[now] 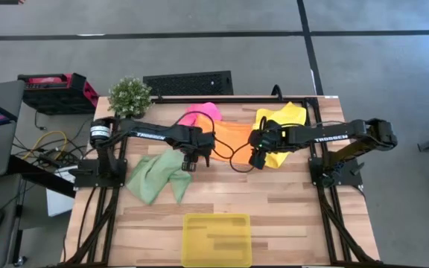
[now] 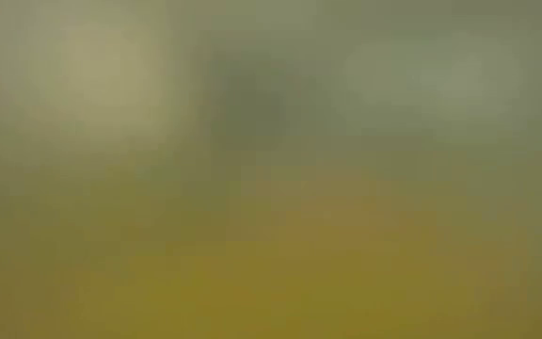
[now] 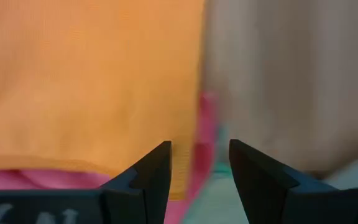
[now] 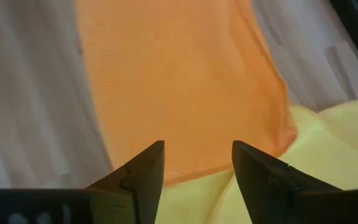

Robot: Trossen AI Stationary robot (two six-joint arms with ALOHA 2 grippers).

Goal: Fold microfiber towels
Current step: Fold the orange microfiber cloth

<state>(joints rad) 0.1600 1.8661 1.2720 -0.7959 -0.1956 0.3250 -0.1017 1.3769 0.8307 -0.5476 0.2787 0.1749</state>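
The orange towel [image 1: 229, 136] lies spread in the table's middle. It overlaps the hot pink towel [image 1: 203, 113] at its far left and the bright yellow towel [image 1: 283, 119] at its right. The pale green towel [image 1: 157, 177] lies crumpled at the near left. My left gripper [image 1: 193, 162] is open above the orange towel's near left corner [image 3: 179, 180], where a pink edge [image 3: 205, 124] shows. My right gripper [image 1: 258, 160] is open above the orange towel's near right edge [image 4: 191, 168], which lies on the yellow towel [image 4: 328, 143].
A translucent yellow tray [image 1: 216, 240] stands at the table's near edge and fills the low view with blur. A small potted plant [image 1: 129, 95] stands at the far left corner. A black cable [image 1: 233, 160] loops between the two grippers. Bare wood [image 1: 289, 208] lies near right.
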